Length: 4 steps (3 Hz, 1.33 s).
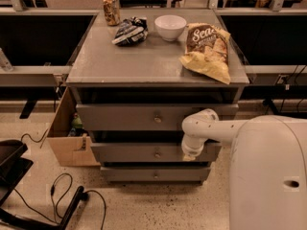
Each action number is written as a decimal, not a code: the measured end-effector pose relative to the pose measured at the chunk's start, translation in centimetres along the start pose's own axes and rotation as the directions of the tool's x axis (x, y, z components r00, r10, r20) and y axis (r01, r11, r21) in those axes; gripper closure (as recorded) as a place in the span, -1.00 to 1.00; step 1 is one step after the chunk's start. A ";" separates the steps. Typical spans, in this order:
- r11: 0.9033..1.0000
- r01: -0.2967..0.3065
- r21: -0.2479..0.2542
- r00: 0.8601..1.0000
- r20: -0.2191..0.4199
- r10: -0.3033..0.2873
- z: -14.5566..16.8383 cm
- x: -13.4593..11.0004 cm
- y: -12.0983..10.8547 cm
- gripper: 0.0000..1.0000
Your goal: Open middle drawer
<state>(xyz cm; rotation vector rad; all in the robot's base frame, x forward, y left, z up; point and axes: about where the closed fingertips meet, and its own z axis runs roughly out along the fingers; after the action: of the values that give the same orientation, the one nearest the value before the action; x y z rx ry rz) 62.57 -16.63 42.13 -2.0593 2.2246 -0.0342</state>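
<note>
Grey middle drawer (125, 153) of the table (96, 66) is looking slightly open. Pincer (188, 155) is hanging just right of its knob (157, 154), grip state impossible to tell. Gripping step; next it's needing to grip the drawer's front edge and pull.

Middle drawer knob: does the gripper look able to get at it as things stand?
Probably yes. The gripper hangs in front of the middle drawer, to the right of its knob, with nothing between them.

The robot's white arm (218, 127) stretches level out from its bulky body (268, 176), then bends downward at a rounded joint (199, 123). The gripper (190, 154) hangs pointing down just beneath that joint, clear of the body.
</note>
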 end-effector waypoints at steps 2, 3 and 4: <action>1.000 0.000 0.000 1.000 0.000 0.000 -0.7 -0.3 -0.4 1.00; 1.000 0.000 0.000 1.000 0.000 0.000 -1.2 -0.4 -0.6 1.00; 1.000 0.000 0.000 1.000 0.000 0.000 -1.4 -0.6 -0.8 1.00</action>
<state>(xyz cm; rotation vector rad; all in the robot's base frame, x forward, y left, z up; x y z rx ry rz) 63.23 -16.17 43.63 -2.0591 2.2248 -0.0340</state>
